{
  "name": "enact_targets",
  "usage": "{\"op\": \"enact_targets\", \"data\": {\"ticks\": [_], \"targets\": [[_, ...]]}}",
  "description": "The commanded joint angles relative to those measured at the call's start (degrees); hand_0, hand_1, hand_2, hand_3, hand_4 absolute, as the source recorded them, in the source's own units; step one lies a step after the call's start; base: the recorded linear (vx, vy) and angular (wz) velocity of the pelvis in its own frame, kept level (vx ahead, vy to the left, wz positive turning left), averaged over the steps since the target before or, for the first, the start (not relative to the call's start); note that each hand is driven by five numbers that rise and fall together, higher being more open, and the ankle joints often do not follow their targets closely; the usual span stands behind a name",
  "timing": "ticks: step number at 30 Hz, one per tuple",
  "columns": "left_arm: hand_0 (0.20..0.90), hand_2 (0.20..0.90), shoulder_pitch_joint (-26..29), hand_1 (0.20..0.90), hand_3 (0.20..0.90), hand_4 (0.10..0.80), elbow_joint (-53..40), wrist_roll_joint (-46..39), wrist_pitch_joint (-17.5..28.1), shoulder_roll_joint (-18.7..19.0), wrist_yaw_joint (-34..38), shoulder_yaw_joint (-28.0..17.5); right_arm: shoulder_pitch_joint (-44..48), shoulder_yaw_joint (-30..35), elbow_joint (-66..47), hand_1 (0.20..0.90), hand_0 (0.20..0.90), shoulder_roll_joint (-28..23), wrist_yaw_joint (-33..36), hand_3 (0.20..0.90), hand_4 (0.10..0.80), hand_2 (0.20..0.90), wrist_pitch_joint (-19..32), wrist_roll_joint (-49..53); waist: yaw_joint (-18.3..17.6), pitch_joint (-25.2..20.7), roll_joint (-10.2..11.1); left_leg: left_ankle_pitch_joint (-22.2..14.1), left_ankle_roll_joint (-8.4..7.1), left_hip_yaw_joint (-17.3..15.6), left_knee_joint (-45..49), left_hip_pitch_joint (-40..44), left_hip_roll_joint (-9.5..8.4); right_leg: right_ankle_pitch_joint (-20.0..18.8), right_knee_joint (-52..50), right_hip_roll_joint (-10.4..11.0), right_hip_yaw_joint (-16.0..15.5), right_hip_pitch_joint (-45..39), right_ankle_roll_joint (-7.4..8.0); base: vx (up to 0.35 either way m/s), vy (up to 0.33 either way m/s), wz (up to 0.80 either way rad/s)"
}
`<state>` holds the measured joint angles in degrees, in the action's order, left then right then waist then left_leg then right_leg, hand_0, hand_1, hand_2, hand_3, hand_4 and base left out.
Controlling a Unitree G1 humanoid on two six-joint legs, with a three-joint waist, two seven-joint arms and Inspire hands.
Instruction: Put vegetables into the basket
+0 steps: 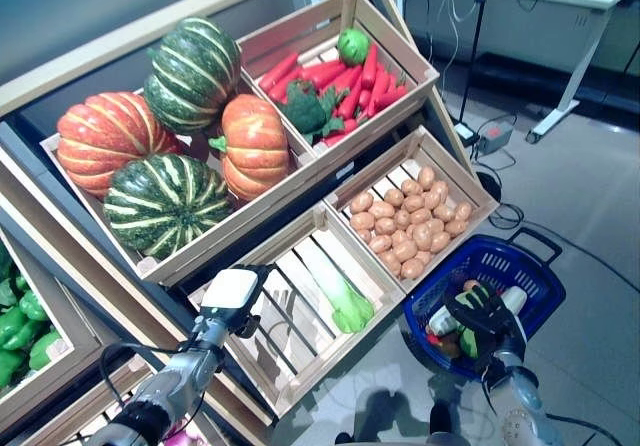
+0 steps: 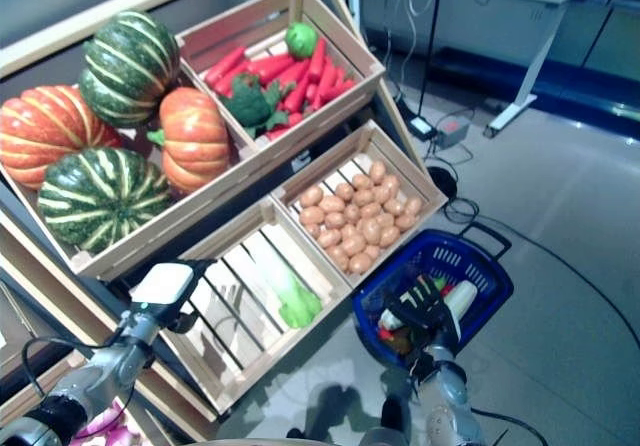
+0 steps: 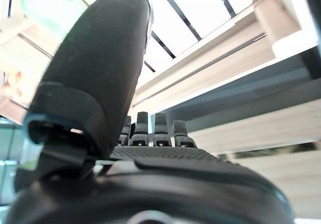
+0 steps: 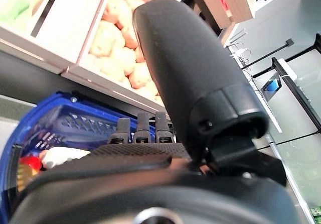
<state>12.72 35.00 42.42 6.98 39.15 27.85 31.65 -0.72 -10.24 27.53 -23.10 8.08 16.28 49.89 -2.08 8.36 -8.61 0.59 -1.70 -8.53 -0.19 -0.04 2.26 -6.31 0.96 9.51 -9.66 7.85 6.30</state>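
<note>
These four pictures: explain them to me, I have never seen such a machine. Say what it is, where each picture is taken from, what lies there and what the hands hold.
This is a two-armed humanoid robot at a sloping wooden produce stand. The two wide pictures come from a stereo camera on its head, looking down; the two close ones come from cameras on its wrists, so a dark hand fills each.

The crates hold pumpkins, red carrots with broccoli, and potatoes. One slatted crate holds a single pale green cabbage. A blue basket on the floor already contains a few items.

The left hand is by the slatted crate, the right hand over the basket. Both show straight fingers and hold nothing.
</note>
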Motion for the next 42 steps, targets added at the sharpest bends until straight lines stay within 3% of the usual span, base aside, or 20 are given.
{"op": "enact_targets", "data": {"ticks": [1, 14, 30, 42], "targets": [[0.900, 0.900, 11.1, 0.900, 0.900, 0.800, 0.7, -1.8, 0.5, 5.3, 7.9, -3.5, 9.7, 1.8, -3.0, 0.900, 0.900, -2.6, -4.8, 0.900, 0.800, 0.900, 4.2, 0.2, -1.5, 4.8, 2.3, 2.3, -3.16, 0.8, 7.3, -7.9, 0.59, 6.3, -11.5, 3.5, -1.4, 0.5, -1.14, -0.288, 0.088, -0.08], [0.900, 0.900, 21.3, 0.900, 0.900, 0.800, 2.0, 1.4, 3.5, 10.5, 15.8, 0.9, 16.3, 0.7, -0.3, 0.900, 0.900, -4.2, -6.0, 0.900, 0.800, 0.900, 6.3, 4.1, -1.4, 12.1, 4.3, -0.6, -2.95, 0.5, 20.2, -19.1, 1.79, 8.9, -23.2, 4.3, -0.1, 11.0, -2.41, -0.113, -0.018, -0.10], [0.900, 0.900, 24.2, 0.900, 0.900, 0.800, 2.2, 2.7, -5.0, 12.6, 19.3, -1.0, 18.6, 0.5, -1.9, 0.900, 0.900, -5.0, -6.2, 0.900, 0.800, 0.900, 4.0, 3.0, -2.0, 14.8, 5.2, -3.9, -3.08, 0.0, 29.7, -25.0, 4.09, 12.9, -34.4, 5.1, 2.3, 17.6, -2.86, 0.002, 0.006, -0.01], [0.900, 0.900, 31.4, 0.900, 0.900, 0.800, 1.3, 3.7, -6.4, 17.7, 18.4, 1.6, 21.6, 0.3, -2.8, 0.900, 0.900, -7.3, -4.4, 0.900, 0.800, 0.900, 2.4, 3.4, -2.4, 16.0, 6.1, -8.7, -2.40, 0.3, 40.6, -35.0, 6.19, 15.9, -45.4, 5.6, 4.2, 28.0, -3.08, 0.003, 0.004, 0.00]]}}
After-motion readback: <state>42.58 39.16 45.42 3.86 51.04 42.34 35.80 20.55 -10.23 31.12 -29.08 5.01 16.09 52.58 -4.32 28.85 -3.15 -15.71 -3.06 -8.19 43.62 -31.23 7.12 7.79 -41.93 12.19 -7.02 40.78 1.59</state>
